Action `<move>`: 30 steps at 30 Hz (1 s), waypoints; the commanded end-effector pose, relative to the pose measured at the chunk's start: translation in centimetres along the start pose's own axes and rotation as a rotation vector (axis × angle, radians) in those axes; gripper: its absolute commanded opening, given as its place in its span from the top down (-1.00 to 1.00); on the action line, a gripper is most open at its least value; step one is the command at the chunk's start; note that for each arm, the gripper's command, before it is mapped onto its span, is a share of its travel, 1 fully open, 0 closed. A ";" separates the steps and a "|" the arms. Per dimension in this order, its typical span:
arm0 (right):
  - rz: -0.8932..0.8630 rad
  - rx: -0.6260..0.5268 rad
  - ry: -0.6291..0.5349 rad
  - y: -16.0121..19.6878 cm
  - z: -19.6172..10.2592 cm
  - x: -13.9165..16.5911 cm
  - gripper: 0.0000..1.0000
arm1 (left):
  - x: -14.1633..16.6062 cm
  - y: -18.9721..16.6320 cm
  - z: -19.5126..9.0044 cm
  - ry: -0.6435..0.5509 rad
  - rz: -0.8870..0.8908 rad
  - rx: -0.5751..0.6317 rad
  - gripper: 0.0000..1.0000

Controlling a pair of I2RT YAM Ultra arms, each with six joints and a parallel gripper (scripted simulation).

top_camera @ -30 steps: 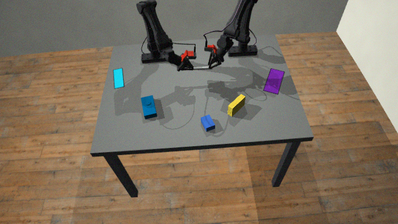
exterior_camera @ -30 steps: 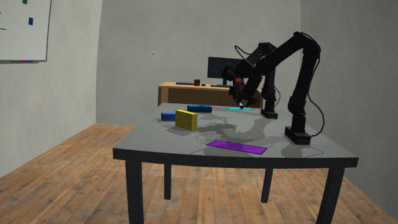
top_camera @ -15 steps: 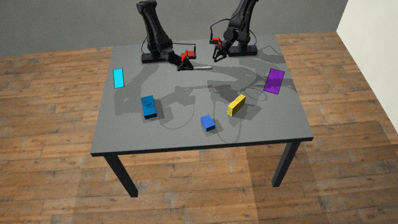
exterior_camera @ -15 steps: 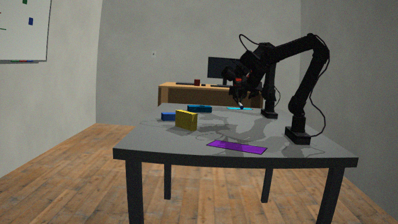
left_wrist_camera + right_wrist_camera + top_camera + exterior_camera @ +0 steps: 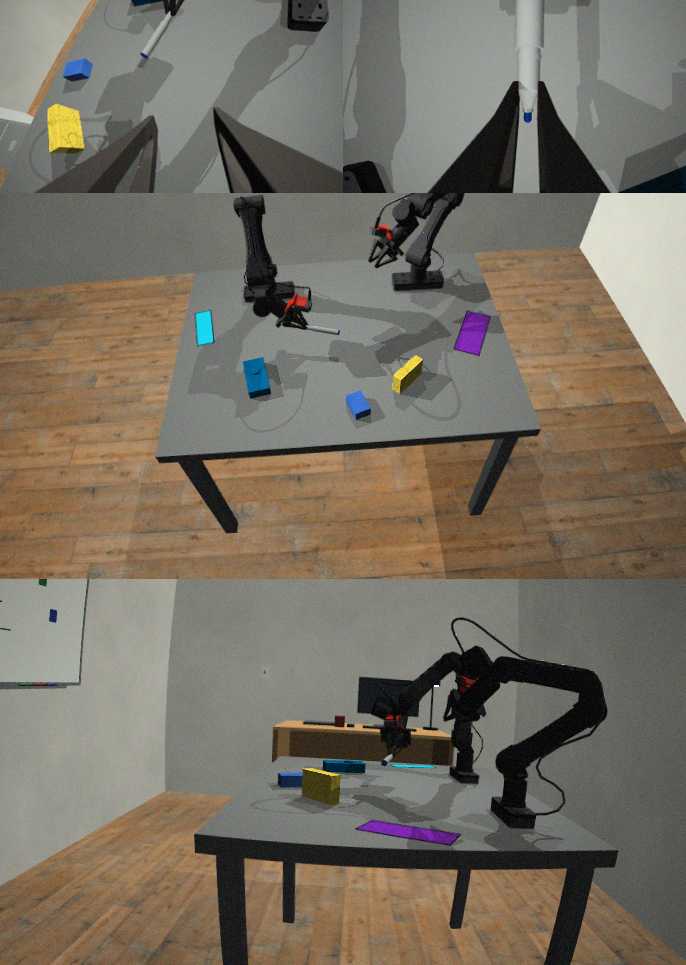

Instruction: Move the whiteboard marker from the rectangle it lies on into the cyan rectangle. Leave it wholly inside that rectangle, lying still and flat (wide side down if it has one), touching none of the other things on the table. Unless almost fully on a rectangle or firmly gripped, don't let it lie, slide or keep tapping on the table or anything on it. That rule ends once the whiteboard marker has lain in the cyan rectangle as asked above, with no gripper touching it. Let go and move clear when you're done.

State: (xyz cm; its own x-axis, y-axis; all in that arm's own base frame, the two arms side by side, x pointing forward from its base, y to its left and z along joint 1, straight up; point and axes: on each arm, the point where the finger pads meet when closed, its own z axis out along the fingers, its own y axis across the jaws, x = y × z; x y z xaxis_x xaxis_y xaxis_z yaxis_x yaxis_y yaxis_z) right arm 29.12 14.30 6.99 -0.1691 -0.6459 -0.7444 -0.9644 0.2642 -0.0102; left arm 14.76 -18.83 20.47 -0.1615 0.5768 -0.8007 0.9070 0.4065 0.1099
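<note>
The whiteboard marker (image 5: 323, 329) is white with a blue cap. My right gripper (image 5: 295, 320) is shut on one end of it and holds it roughly level, above the table, near the back middle. In the right wrist view the marker (image 5: 529, 56) sits between the fingertips. The cyan rectangle (image 5: 204, 327) lies flat at the table's left side, apart from the marker. My left gripper (image 5: 382, 255) is open and empty, raised high by its base. In the left wrist view its fingers stand apart, with the marker (image 5: 156, 34) far off.
A purple rectangle (image 5: 472, 332) lies at the right side with nothing on it. A teal block (image 5: 256, 377), a blue cube (image 5: 358, 404) and a yellow block (image 5: 407, 374) stand across the front half. The arm bases (image 5: 417, 279) stand at the back edge.
</note>
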 end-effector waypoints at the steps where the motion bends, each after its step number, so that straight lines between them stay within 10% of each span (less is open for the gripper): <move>1: 0.021 0.040 -0.013 -2.7 -3.1 1.9 0.89 | 1.6 -1.4 -2.7 -0.006 -0.190 -0.060 0.11; 15: 0.297 0.382 -0.006 -7.3 -16.7 14.7 0.89 | 1.8 -2.2 -7.3 -0.212 -0.368 -0.093 0.11; 30: 0.582 0.711 -0.023 1.2 -27.8 27.8 0.89 | -3.0 0.7 -9.1 -0.363 -0.427 -0.189 0.11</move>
State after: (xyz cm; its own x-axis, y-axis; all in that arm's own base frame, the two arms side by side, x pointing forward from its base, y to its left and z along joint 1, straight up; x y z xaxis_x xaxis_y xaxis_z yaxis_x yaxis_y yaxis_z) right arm 19.85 -22.06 4.41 -0.6076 -0.2735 -0.7457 -0.3791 0.9249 -0.0304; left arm 10.89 -12.95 25.12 -0.3622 0.1289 -0.9232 0.7133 0.6759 -0.1854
